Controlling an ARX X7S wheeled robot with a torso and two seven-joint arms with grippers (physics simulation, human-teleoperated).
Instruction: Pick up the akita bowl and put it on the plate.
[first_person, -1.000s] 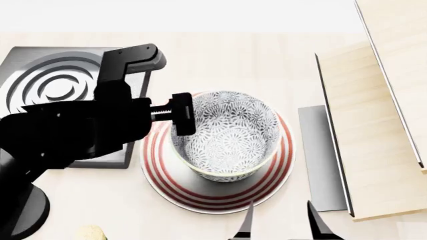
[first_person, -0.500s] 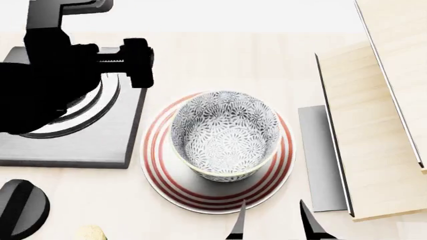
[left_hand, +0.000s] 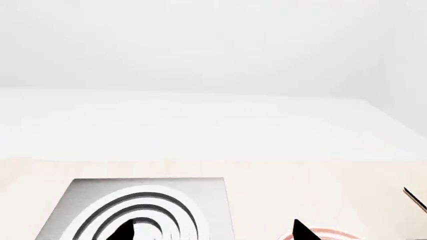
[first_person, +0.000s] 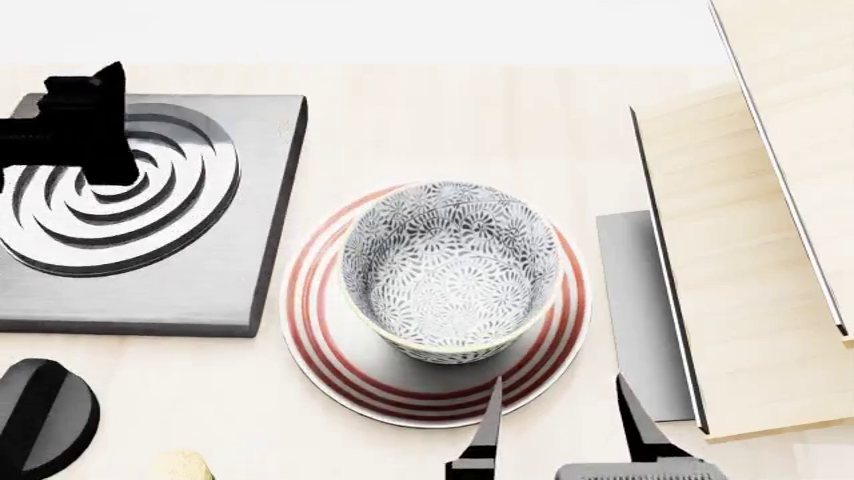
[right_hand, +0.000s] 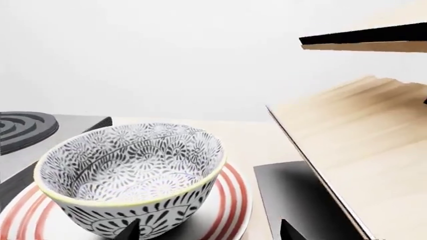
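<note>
The akita bowl (first_person: 450, 272) sits tilted on the plate (first_person: 334, 350), off toward its back edge, red rings showing around it at the front and sides. From the right wrist camera the bowl leans, rim slanted, lower at the left and near side. I judge the placement done; what is left is only to get both arms clear without bumping anything.

Left gripper (first_person: 83, 125) is up over the stove burner (first_person: 200, 270), well apart from the bowl. It shows as a dark mass in the head view, and its wrist camera catches only two black fingertips at the frame edge, spread with the burner's rings between them. I read it as apart and empty, holding nothing.

Right gripper (first_person: 561, 430) hangs low at the near edge of the plate. Its two fingers stand apart, nothing between them. One fingertip (first_person: 491, 415) overlaps the plate's rim in the head view; whether it touches I cannot tell. From its wrist camera the bowl fills the near field, so that arm is close.

A wooden cabinet (first_person: 747, 250) with a grey panel (first_person: 641, 310) beside it stands just to the right of the plate. That leaves the right arm little room sideways. A dark knob (first_person: 40, 415) lies near the burner's front corner.

Main risk, as I judge it: a careless right-arm move clipping the plate rim and shifting the bowl.
</note>
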